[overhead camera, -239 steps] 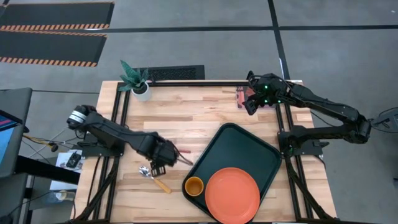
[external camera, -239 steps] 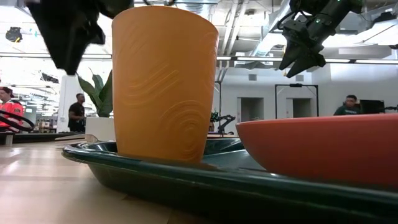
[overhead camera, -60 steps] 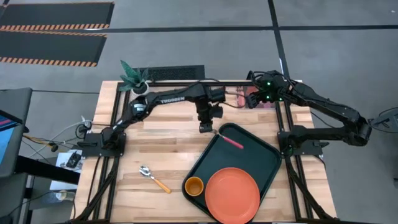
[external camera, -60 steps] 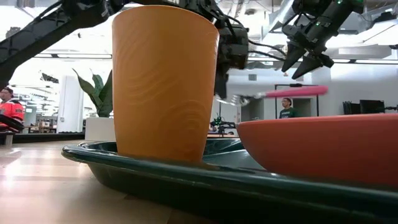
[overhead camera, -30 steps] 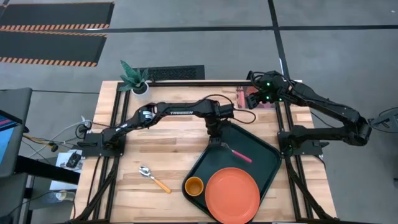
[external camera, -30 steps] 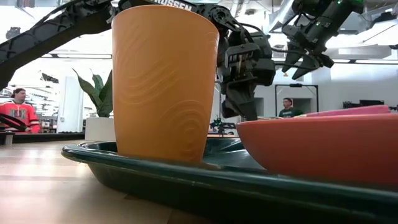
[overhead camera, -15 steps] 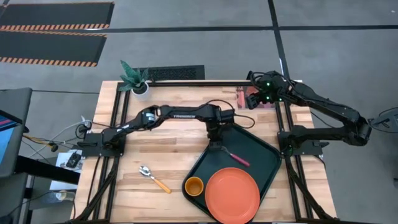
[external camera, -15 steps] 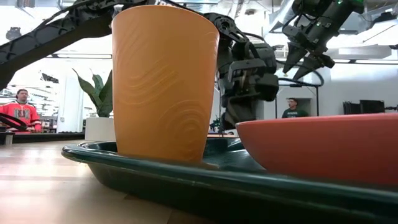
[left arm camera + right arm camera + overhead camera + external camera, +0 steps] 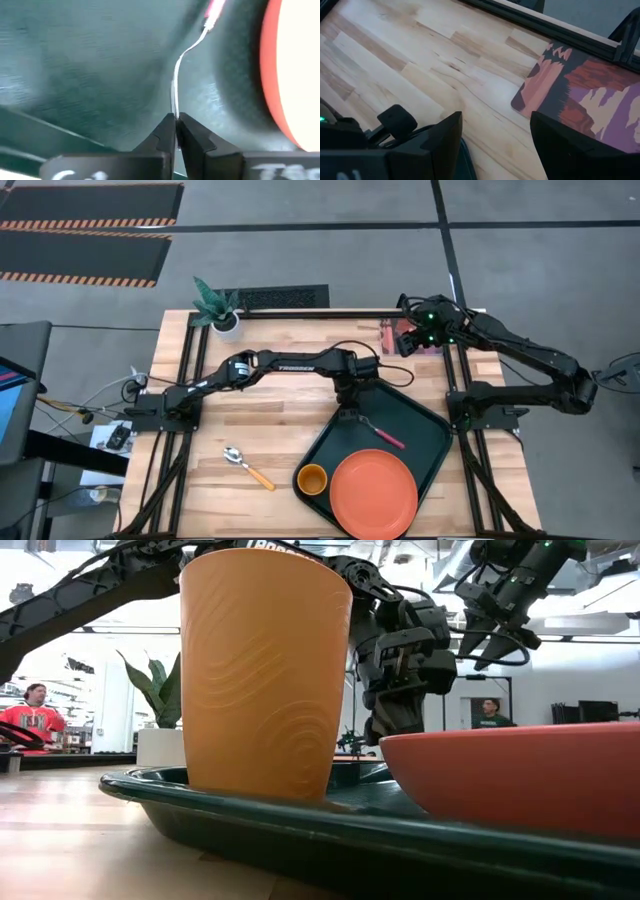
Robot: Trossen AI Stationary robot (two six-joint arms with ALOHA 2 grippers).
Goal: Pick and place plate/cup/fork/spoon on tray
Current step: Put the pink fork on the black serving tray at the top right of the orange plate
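The dark green tray (image 9: 420, 425) lies at the table's near right and holds the orange plate (image 9: 373, 492) and the orange-yellow cup (image 9: 312, 478). My left gripper (image 9: 351, 412) is low over the tray's far left part, shut on the pink-handled fork (image 9: 385, 435). The fork stretches from the gripper toward the plate. The yellow-handled spoon (image 9: 247, 466) lies on the table left of the tray. My right gripper (image 9: 408, 340) is open and empty, high over the table's far right. My left gripper pinches the fork's silver tine end (image 9: 173, 111) between its two fingertips, coming from above. The fingers lie along the fork. The neck and pink handle (image 9: 215, 9) run away from the fingers just over the tray floor; whether the handle rests on it, I cannot tell.
A reddish picture card (image 9: 575, 95) lies at the far right edge under my right gripper. A white pot with a green plant (image 9: 222, 312) stands at the far left corner. In the low view the cup (image 9: 265, 670) and plate (image 9: 520, 780) fill the foreground; people stand in the room behind.
My left gripper has moved a little toward the table's near edge and down over the tray, still shut on the fork. The fork's pink handle has dropped from above the plate's rim to down by the tray floor.
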